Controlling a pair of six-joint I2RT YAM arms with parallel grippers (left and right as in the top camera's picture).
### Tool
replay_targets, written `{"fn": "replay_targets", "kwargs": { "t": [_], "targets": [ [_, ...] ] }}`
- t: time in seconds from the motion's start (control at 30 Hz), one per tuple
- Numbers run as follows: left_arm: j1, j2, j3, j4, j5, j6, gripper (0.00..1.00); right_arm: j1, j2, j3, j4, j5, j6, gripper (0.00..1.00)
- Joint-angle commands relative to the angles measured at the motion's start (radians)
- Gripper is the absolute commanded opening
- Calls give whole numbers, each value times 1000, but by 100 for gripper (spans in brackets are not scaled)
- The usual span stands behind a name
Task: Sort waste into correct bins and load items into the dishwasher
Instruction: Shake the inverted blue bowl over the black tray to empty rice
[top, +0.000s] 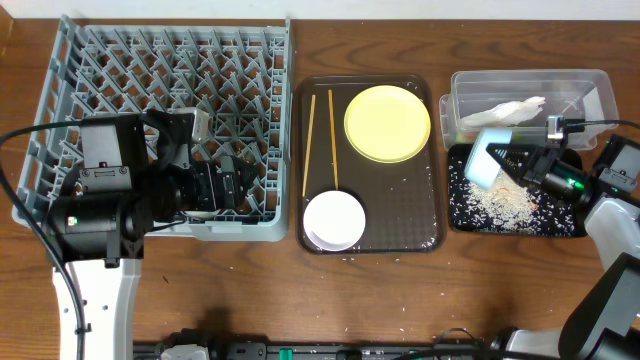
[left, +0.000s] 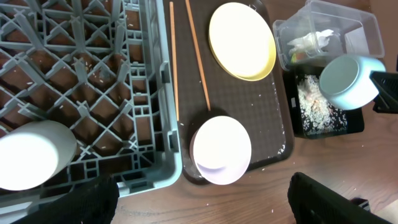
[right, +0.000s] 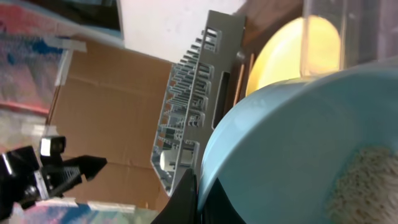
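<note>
Dish rack (top: 62, 95): far left, grey, pegs upright, a few loose grains on its floor
Small white cup (left: 31, 154): inside the rack by its near wall, apart from the left fingers
Left gripper (left: 202, 190): above the rack's near right corner, fingers spread wide, holding nothing
Brown tray (top: 420, 215): between the rack and the bins, dotted with stray grains
Chopsticks (top: 310, 145): on the brown tray's left side, lying near-to-far, side by side but not touching
White bowl (top: 334, 220): near left corner of the brown tray, upright, looks empty
Yellow plate (top: 387, 122): far right part of the brown tray, lying flat
Light blue bowl (top: 482, 160): lifted and steeply tilted over the left end of the black tray, a clump of rice inside in the right wrist view
Right gripper (top: 515, 160): pinching the light blue bowl by its rim, one finger (right: 186, 199) against the outer wall
Clear tub (top: 590, 85): far right, crumpled napkin (top: 503, 111) inside
Black tray (top: 560, 222): just near of the tub, a heap of rice scraps (top: 500, 203) spread over its left half
Step in hand: most likely tipping the last rice out of the bowl
Doing it well: hold the rim pinch firm, centre the bowl's lip over the black tray, roll the wrist further in a slow turn
Risk: grains falling past the tray's left edge onto the table; clump may stick and need a gentle shake
</note>
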Motion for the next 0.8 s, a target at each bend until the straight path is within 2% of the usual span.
{"fn": "replay_targets", "kwargs": {
  "t": [0.0, 0.03, 0.13, 0.2, 0.23, 0.3, 0.33, 0.37, 0.43, 0.53, 0.57, 0.63, 0.73, 0.77],
  "targets": [
    [3, 3, 9, -8, 11, 9, 88, 11, -1, 6, -61, 179, -14, 1],
    [3, 3, 9, -7, 11, 10, 88, 11, -1, 6, -79, 183, 14, 1],
    [3, 3, 9, -8, 11, 9, 88, 18, -1, 6, -68, 36, -70, 1],
    [3, 3, 9, -8, 11, 9, 88, 17, -1, 6, -101, 152, -47, 1],
    [3, 3, 9, -8, 11, 10, 88, 15, -1, 6, -122, 127, -8, 1],
    [3, 3, 9, -9, 11, 9, 88, 17, -1, 6, -76, -103, -97, 1],
    [3, 3, 9, -11, 11, 9, 88, 17, -1, 6, -46, -100, -116, 1],
    [3, 3, 9, -11, 11, 9, 88, 15, -1, 6, -58, 5, -109, 1],
    [3, 3, 9, -8, 11, 10, 88, 15, -1, 6, -122, 184, 8, 1],
    [3, 3, 9, -10, 11, 9, 88, 17, -1, 6, -92, 29, -83, 1],
    [3, 3, 9, -11, 11, 9, 88, 17, -1, 6, -101, 88, -81, 1],
    [3, 3, 9, -10, 11, 9, 88, 15, -1, 6, -168, 229, 21, 1],
    [3, 3, 9, -9, 11, 9, 88, 18, -1, 6, -99, -64, -132, 1],
    [3, 3, 9, -8, 11, 9, 88, 17, -1, 6, -96, -19, -116, 1]
  ]
}}
